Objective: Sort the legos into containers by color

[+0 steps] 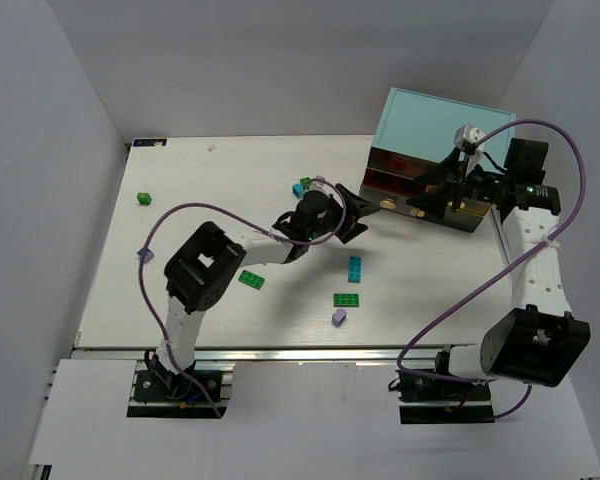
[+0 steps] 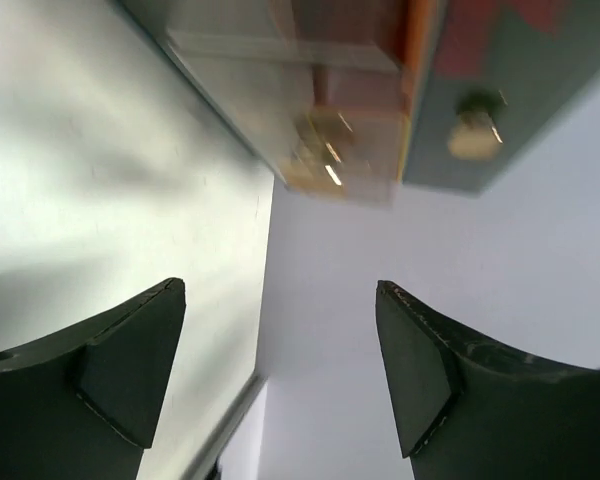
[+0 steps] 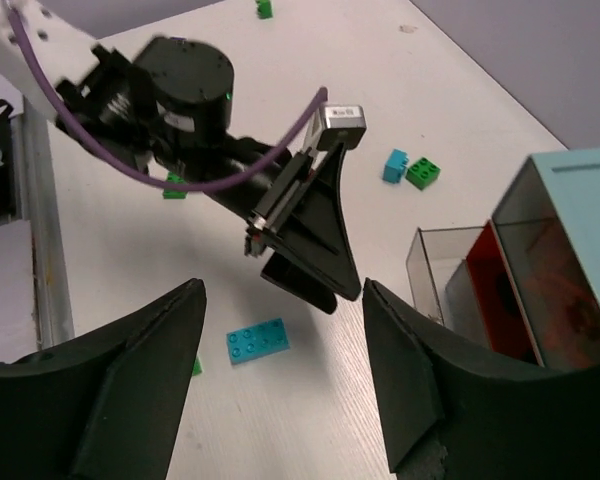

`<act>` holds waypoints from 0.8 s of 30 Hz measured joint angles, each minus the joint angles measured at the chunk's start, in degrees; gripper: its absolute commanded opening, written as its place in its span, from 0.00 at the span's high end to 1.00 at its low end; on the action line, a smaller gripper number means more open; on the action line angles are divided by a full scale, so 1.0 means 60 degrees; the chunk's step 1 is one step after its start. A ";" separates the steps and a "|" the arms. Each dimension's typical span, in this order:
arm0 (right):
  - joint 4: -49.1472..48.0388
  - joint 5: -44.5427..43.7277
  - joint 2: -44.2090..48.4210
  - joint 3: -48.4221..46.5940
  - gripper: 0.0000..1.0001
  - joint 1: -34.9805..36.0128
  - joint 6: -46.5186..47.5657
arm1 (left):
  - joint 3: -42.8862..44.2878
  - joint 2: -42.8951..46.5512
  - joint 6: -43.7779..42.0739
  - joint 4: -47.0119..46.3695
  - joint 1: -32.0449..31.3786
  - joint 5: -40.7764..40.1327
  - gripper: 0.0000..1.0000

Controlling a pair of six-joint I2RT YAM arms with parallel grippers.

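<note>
The light teal cabinet (image 1: 445, 118) stands at the back right; one clear drawer (image 3: 442, 268) is pulled out, beside a red-looking one (image 3: 495, 295). My left gripper (image 1: 366, 216) is open and empty, raised and pointing at the drawer fronts, whose tan handles (image 2: 472, 130) show in its wrist view. My right gripper (image 1: 426, 198) is open and empty in front of the cabinet, high above the table. On the table lie a cyan brick (image 1: 355, 268), green bricks (image 1: 346, 300) (image 1: 251, 279) (image 1: 144, 198), a lavender brick (image 1: 339, 317), and a cyan and green pair (image 1: 301, 186).
The two grippers face each other closely near the open drawer; the left gripper's fingers (image 3: 315, 235) hang just beyond my right gripper (image 3: 282, 290). White walls enclose the table on three sides. A metal rail (image 1: 280, 353) runs along the near edge.
</note>
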State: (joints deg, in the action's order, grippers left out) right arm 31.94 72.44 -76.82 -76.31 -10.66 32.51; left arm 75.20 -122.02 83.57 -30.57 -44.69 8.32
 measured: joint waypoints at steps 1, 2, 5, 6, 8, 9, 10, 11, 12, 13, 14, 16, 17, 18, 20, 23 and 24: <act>0.0459 0.0102 -0.0036 -0.0087 0.34 0.0029 0.0532 | -0.0270 0.0455 -0.0200 0.0295 0.0025 0.0069 0.14; 0.0984 0.0211 -0.0080 -0.0200 0.34 0.0091 0.1169 | -0.0517 0.0925 -0.0364 0.0576 0.0036 0.0135 0.14; 0.2918 0.0299 -0.0259 -0.0583 0.34 0.0313 0.3643 | -0.1410 0.2565 -0.0951 0.1373 0.0131 0.0251 0.14; 0.3668 0.0259 -0.0372 -0.0747 0.34 0.0459 0.4619 | -0.1738 0.3133 -0.1107 0.1614 0.0204 0.0266 0.12; 0.4816 0.0120 -0.0594 -0.0889 0.34 0.0885 0.6145 | -0.2393 0.4255 -0.1432 0.2109 0.0470 0.0229 0.08; 0.5227 -0.0036 -0.0667 -0.0885 0.33 0.1166 0.6721 | -0.2656 0.4739 -0.1596 0.2379 0.0623 0.0149 0.02; 0.5537 -0.0237 -0.0714 -0.0820 0.31 0.1494 0.7257 | -0.2911 0.5268 -0.1840 0.2845 0.0823 -0.0007 0.02; 0.5741 -0.0448 -0.0718 -0.0674 0.30 0.1832 0.7694 | -0.3075 0.5737 -0.2065 0.3337 0.0987 -0.0244 0.02; 0.5858 -0.0659 -0.0699 -0.0525 0.28 0.2127 0.7967 | -0.3129 0.6156 -0.2331 0.3901 0.1155 -0.0605 0.02; 0.5872 -0.0958 -0.0688 -0.0346 0.28 0.2506 0.8153 | -0.3136 0.6535 -0.2608 0.4433 0.1319 -0.0943 0.02; 0.5821 -0.1268 -0.0674 -0.0146 0.26 0.2863 0.8236 | -0.3136 0.6932 -0.2903 0.4936 0.1446 -0.1406 0.02; 0.5548 -0.2040 -0.0674 0.0186 0.24 0.3515 0.8338 | -0.3133 0.7723 -0.3373 0.5890 0.1574 -0.2262 0.02; 0.5424 -0.2433 -0.0707 0.0295 0.23 0.3843 0.8415 | -0.3133 0.8160 -0.3719 0.6306 0.1628 -0.2634 0.02; 0.5329 -0.2889 -0.0750 0.0350 0.23 0.4175 0.8524 | -0.3107 0.8546 -0.4095 0.6663 0.1687 -0.2940 0.02; 0.5151 -0.3767 -0.0943 0.0357 0.23 0.4787 0.8903 | -0.2849 0.9067 -0.4841 0.7399 0.1836 -0.3340 0.02; 0.4983 -0.5155 -0.1421 0.0404 0.24 0.5442 1.0021 | -0.1661 0.8987 -0.5843 0.8939 0.2069 -0.3730 0.02; 0.4921 -0.5533 -0.1570 0.0474 0.24 0.5559 1.0437 | -0.1220 0.8801 -0.6116 0.9398 0.2135 -0.3803 0.02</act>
State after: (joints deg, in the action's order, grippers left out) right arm 61.47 39.24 -86.24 -73.47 22.70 95.13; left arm 67.88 -69.21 46.87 25.82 -31.88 -14.50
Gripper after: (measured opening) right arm 0.763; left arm 0.979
